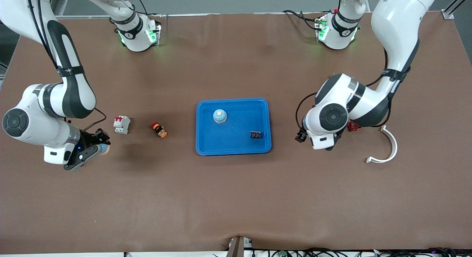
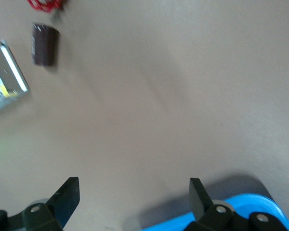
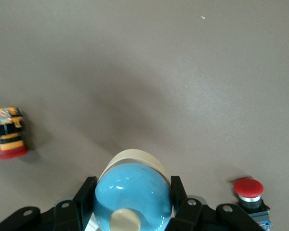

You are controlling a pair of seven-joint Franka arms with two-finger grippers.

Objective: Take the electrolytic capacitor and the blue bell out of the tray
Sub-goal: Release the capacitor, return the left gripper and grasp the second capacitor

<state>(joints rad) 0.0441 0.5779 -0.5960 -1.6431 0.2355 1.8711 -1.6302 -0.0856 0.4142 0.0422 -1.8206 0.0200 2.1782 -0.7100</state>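
A blue dome bell (image 3: pixel 133 192) with a cream button is clamped between the fingers of my right gripper (image 3: pixel 132 187). In the front view that right gripper (image 1: pixel 96 146) hangs over the table at the right arm's end, with the bell (image 1: pixel 104 149) in it. My left gripper (image 2: pixel 133 192) is open with nothing between its fingers, just off a corner of the blue tray (image 2: pixel 231 214). A dark cylindrical capacitor (image 2: pixel 44 44) lies on the table in the left wrist view. The left arm hides it in the front view, where the left gripper (image 1: pixel 301 135) sits beside the tray (image 1: pixel 206 146).
The tray holds another blue bell (image 1: pixel 219 116) and a small black component (image 1: pixel 256 134). A white breaker (image 1: pixel 121 124) and a black-and-orange striped object lie between the right gripper and the tray. A red part (image 1: pixel 353 126) and a curved white piece (image 1: pixel 387 150) lie by the left arm.
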